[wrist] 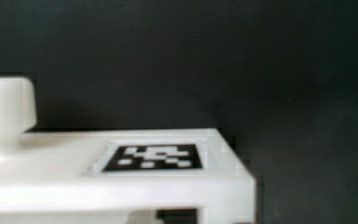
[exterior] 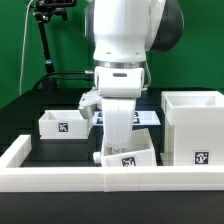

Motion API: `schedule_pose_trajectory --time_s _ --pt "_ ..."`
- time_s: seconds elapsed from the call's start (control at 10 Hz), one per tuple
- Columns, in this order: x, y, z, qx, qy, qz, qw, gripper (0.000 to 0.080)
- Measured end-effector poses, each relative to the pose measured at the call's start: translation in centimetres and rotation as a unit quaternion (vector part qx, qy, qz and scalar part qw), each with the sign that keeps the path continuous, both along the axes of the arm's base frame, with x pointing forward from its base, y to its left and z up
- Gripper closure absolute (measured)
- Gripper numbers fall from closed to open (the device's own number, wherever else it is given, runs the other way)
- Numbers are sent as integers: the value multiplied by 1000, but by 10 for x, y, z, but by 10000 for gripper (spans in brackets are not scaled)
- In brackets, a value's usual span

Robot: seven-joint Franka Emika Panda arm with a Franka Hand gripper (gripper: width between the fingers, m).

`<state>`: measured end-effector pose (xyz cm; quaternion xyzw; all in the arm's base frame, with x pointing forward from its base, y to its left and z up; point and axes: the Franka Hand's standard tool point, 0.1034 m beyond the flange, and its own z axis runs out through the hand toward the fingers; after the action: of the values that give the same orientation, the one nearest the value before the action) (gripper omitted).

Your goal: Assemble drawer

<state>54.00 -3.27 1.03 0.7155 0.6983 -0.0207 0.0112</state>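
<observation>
Housing (exterior: 195, 128) stands at the exterior view's right, with no tray seen in it. One tray (exterior: 58, 122) sits well apart at the left. The second tray (exterior: 128, 157) lies tilted under the gripper (exterior: 121, 142), by the border wall (exterior: 50, 172) — claw spread cannot be told. Both insertions judged still to do.

Layout, exterior view: the housing (exterior: 192, 128) stands at the exterior view's right, the far tray (exterior: 62, 123) lies well apart from it at the exterior view's left, and the marker board (exterior: 148, 118) lies between them, behind the arm (exterior: 122, 60). The near tray (exterior: 128, 158) sits tilted in front, under the arm and near the housing — right at the border wall (exterior: 60, 170), which runs across the foreground.
</observation>
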Motion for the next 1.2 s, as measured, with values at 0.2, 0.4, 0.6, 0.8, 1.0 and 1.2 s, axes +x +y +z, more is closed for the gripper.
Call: schedule_pose_trajectory --time_s 0.2,0.4,0.6,0.8,1.0,1.2 --pt "0 1 0 0 -1 1 1000 755" --pt "0 9 0 2 -6 6 1000 755" --pt "0 17 1 -5 -7 -17 1000 755" --pt "-1 35 -1 -23 -8 -24 999 755" --pt "-2 37 -1 -24 -8 -24 999 755" --pt "-2 37 -2 -27 -6 -16 999 755"
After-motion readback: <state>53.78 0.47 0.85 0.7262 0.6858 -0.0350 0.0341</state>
